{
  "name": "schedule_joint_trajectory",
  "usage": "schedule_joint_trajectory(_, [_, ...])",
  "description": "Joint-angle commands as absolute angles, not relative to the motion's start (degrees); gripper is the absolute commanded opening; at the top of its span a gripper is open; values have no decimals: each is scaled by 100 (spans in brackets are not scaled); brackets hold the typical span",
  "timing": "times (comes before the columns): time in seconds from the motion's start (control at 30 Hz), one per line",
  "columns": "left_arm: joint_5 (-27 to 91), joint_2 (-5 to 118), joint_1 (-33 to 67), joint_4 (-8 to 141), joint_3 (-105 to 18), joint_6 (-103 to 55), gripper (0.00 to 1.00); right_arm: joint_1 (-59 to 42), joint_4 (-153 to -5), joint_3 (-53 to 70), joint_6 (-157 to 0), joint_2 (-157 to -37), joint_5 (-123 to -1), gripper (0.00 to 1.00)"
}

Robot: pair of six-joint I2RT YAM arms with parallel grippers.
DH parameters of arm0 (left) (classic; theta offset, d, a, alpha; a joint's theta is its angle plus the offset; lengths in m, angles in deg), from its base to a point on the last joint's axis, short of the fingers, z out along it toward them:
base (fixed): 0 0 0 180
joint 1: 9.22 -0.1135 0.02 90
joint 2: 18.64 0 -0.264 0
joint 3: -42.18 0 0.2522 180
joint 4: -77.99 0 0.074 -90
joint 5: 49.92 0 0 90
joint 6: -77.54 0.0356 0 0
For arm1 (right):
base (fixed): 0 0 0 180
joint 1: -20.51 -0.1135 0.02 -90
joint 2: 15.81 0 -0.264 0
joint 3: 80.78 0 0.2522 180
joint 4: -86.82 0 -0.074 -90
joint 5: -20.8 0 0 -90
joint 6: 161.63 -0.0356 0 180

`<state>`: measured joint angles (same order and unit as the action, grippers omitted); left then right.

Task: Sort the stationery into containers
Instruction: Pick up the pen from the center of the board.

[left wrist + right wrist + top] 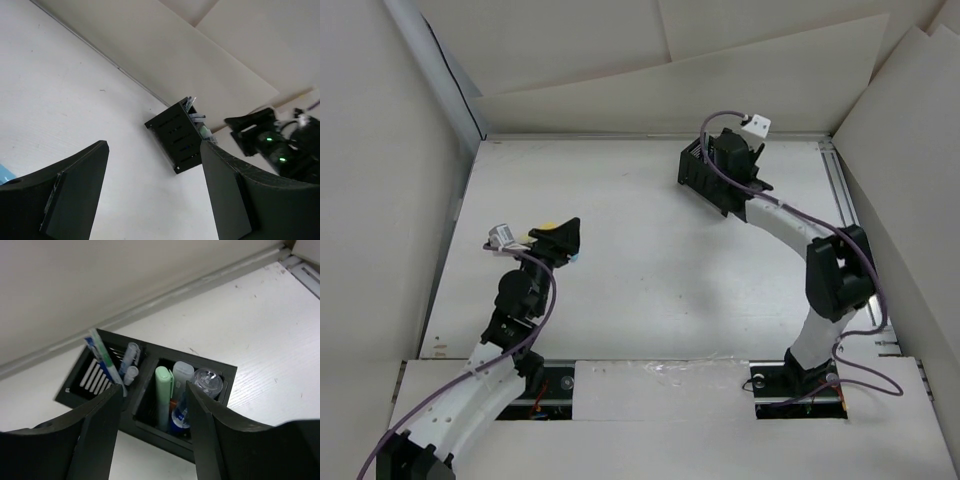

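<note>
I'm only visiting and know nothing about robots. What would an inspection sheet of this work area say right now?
Surface: white table, lightly scuffed.
Job's things: black organiser at the far side, holding pens and markers; a light-blue bit beside the left claw, too cut off to identify.
Clutter: nothing seen.
Claws: left claw open and empty; right claw open above the organiser.
Cables: purple cables run along both arms.
Surroundings: pale boards wall in the table.

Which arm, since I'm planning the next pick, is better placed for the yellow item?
Left. The left end effector is open beside the yellow item; the right end effector is far off, over the organiser.
</note>
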<state>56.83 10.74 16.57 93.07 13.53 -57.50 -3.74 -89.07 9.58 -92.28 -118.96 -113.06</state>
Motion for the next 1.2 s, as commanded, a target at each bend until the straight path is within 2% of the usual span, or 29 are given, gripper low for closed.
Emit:
schedule_joint_trajectory(0.0, [5897, 1325, 1671, 9614, 1357, -5729, 71, -453, -8831, 883, -9412, -11023, -11008, 59])
schedule_joint_trajectory(0.03, [5950, 1404, 1671, 9614, 1357, -5798, 71, -454, -8769, 770, -9413, -10890, -10842, 59])
schedule_joint_trajectory(0.1, [6169, 1580, 1671, 9342, 1199, -5887, 71, -454, -8716, 506, -9484, -10652, -9938, 47])
schedule_joint_trajectory(0.13, [6240, 1790, 1671, 9219, 1112, -5965, 71, -454, -8655, 392, -9536, -10468, -9578, 20])
schedule_joint_trajectory(0.17, [6388, 1905, 1671, 9087, 1015, -5966, 71, -541, -8654, 277, -9536, -10397, -9061, 6])
schedule_joint_trajectory(0.2, [6459, 2028, 1671, 8808, 918, -6018, 69, -707, -8654, 163, -9536, -10335, -8925, 0])
schedule_joint_trajectory(0.43, [7101, 3355, 1671, 7437, -154, -6466, 65, -1630, -8654, -558, -9598, -10159, -8528, 0])
schedule_joint_trajectory(0.7, [7171, 4682, 1416, 6406, -989, -7231, 66, -1860, -8531, -1041, -9923, -9992, -8248, 1])
schedule_joint_trajectory(0.8, [7224, 4763, 1364, 6239, -1112, -7407, 70, -1860, -8479, -1112, -9923, -9992, -8133, 15])
schedule_joint_trajectory(0.83, [7225, 4893, 1364, 6178, -1174, -7477, 71, -1860, -8478, -1112, -9853, -9992, -8133, 26])
schedule_joint_trajectory(0.97, [7146, 5263, 1364, 5633, -1631, -7653, 76, -1807, -8338, -1112, -9747, -9860, -7993, 44])
schedule_joint_trajectory(1.17, [6882, 5685, 1364, 5219, -1895, -7653, 77, -1395, -8338, -1323, -9747, -9413, -7808, 44])
